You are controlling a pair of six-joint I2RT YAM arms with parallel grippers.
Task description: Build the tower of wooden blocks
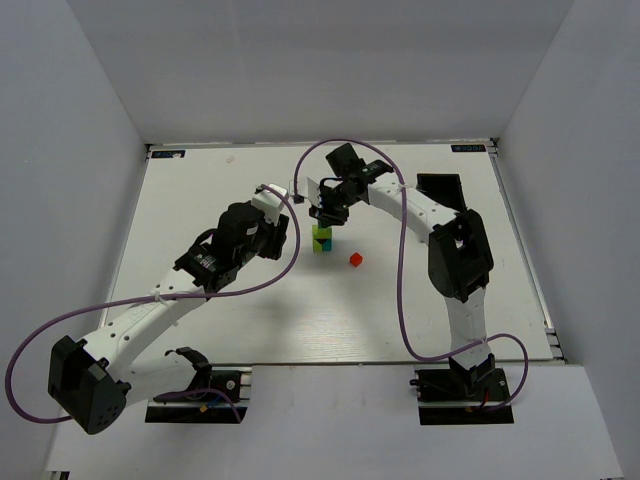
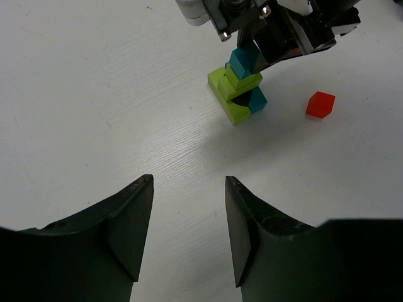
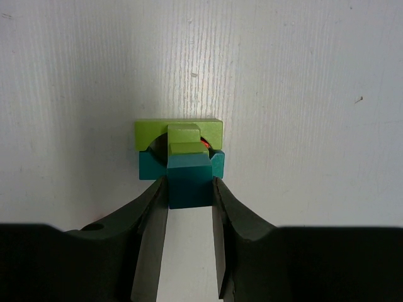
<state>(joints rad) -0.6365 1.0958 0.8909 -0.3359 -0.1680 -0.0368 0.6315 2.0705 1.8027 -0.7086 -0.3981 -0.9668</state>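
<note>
The left end effector hangs left of the wood block tower, well apart from it, its fingers spread and holding nothing. The tower stands on the white tabletop, with lime and teal blocks stacked. Directly above it, the right end effector is clamped on the teal cube at the tower's top. A loose red cube lies just right of the tower.

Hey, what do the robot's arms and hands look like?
The left arm and right arm match: white links, black joints, a purple cable looping along each. The left hand and right hand each have two dark, curved, tapering fingers.
</note>
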